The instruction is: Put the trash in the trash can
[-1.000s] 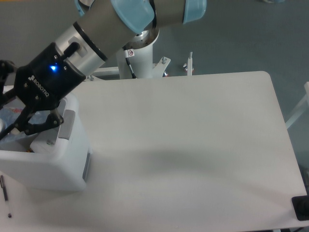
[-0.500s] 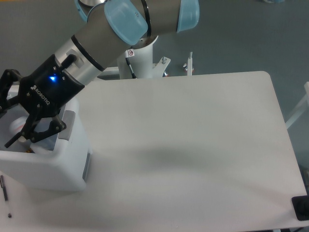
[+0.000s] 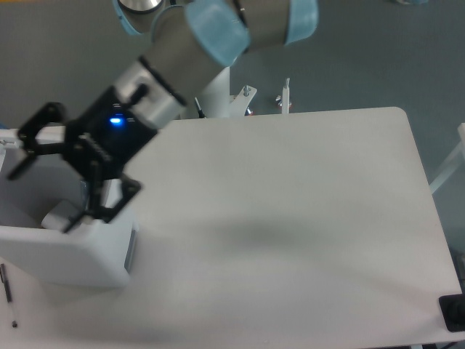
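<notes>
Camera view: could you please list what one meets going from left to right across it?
Pen → trash can → arm's blue joint cap → bare white table → dark object at the table's right corner.

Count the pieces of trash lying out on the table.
0. The table shows no trash; any pieces may be hidden inside the trash can at its left edge, under the open end effector.

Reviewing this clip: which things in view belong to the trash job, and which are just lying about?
Part of the job:
- trash can, white bin at the table's left edge
- gripper, open and empty above the bin
- no loose trash shows on the table

Just lying about:
- black pen beside the bin
- dark object at the table's lower right corner
</notes>
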Controlling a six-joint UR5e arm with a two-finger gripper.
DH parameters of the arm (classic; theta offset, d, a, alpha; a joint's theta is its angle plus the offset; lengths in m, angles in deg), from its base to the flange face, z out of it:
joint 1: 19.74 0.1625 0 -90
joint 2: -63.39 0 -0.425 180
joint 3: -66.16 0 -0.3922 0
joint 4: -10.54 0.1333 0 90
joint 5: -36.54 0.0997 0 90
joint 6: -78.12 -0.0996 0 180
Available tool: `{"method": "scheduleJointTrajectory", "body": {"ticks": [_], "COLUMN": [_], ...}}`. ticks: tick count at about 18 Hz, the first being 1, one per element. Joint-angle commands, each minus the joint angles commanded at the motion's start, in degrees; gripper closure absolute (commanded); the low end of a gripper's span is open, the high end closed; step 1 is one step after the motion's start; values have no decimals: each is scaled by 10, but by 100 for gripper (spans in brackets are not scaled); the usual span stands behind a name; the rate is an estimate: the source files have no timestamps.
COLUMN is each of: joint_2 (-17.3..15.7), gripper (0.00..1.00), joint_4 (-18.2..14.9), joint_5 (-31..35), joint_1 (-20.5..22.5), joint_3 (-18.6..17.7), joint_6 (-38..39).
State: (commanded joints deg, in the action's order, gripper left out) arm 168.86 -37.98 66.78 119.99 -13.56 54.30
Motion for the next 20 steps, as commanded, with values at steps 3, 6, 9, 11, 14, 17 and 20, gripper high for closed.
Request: {"method": "scheduleJointTrajectory", "body": {"ticks": [3,6,9,11,14,17,20], "joint_2": [0,3,8,16,24,26,39], "gripper": [0,0,0,0,0,0,0], "joint_4": [-1,-2,-3,-4,-3,-4,-5], "joint_5": [0,1,1,3,31,104,198], "joint_1": [28,52,70,85,103,103,106], "joint_3": [7,4,3,4,-7,-11,-32], "joint_6": [0,-10,-43,-52,-79,-106,-146]}}
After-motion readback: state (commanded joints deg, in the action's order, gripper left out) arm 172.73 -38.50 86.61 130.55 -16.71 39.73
